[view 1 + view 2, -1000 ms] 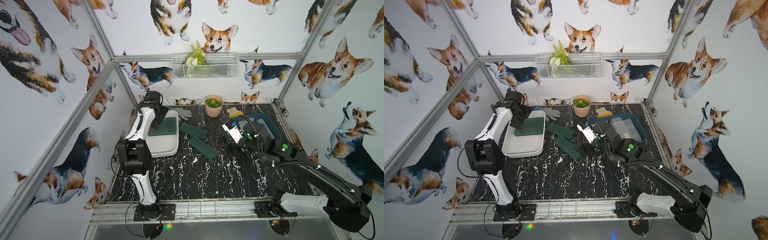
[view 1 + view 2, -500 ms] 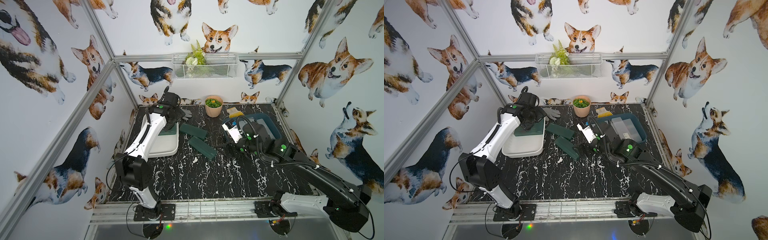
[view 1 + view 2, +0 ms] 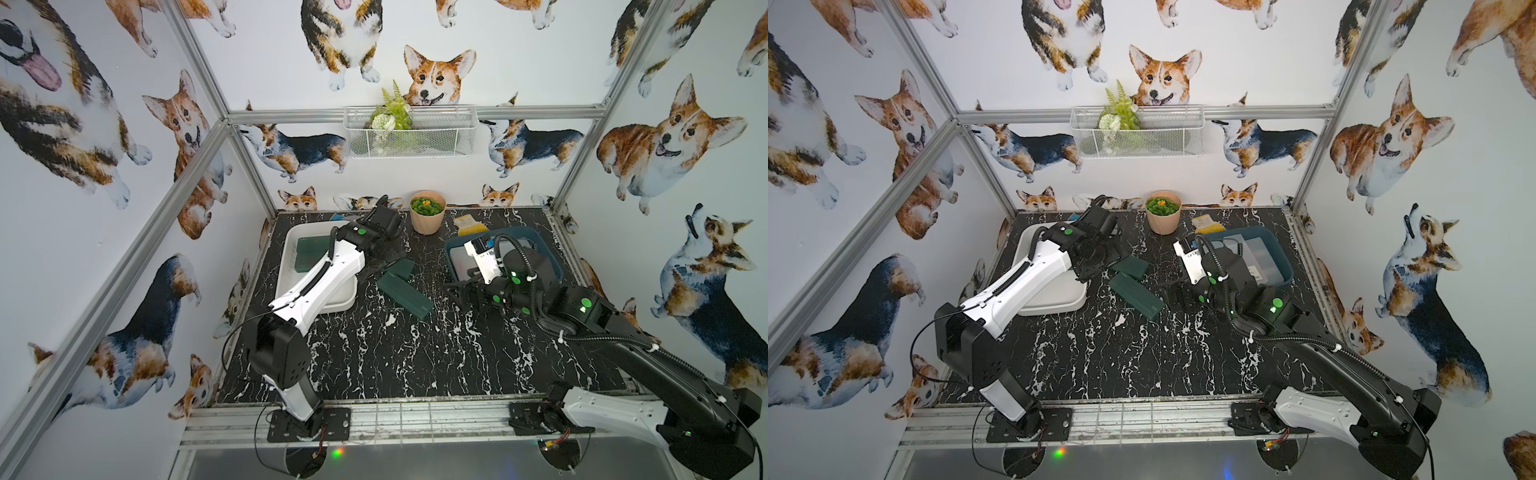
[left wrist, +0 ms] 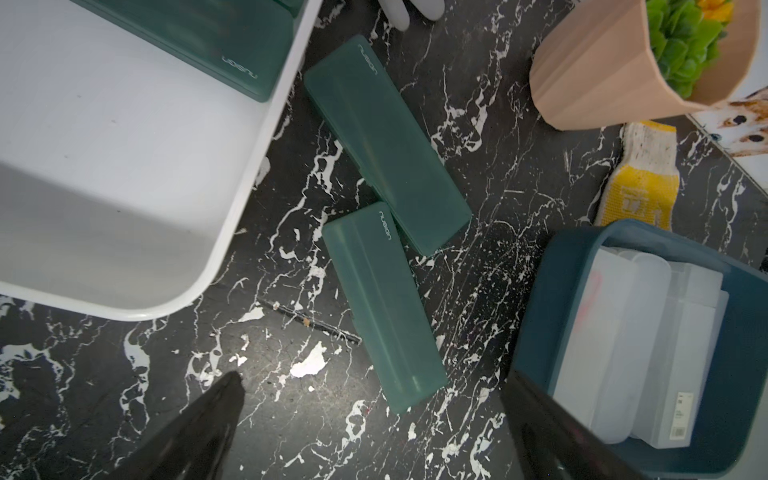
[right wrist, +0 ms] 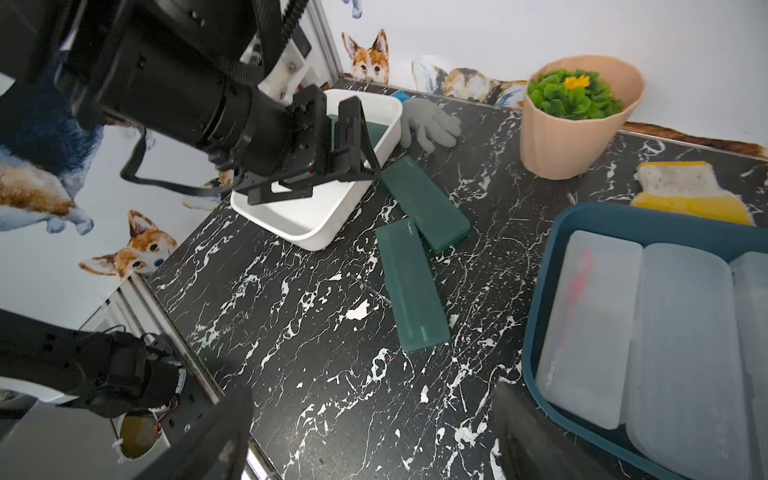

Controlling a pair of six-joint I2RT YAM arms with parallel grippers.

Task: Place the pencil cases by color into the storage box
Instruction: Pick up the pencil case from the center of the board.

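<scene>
Left wrist view: on the table [image 4: 104, 374], between white tub [image 4: 104, 145] and teal tub [image 4: 536, 324], lie two green cases [image 4: 384, 307].
They look light, stiff and slippery: pinch across the narrow width. Left gripper [image 4: 370, 376], jaws apart, has come over from the white tub; right gripper [image 5: 372, 388], also apart and empty, has shifted a little to the right.

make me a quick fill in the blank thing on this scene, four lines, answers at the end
1. Loose on the marble table lie ____ green pencil cases.
2. The white tub holds cases coloured ____.
3. The frosted clear cases lie in the tub coloured ____.
4. The fingers of the left gripper stand apart, holding ____.

Missing words: two; green; teal-blue; nothing.
</scene>
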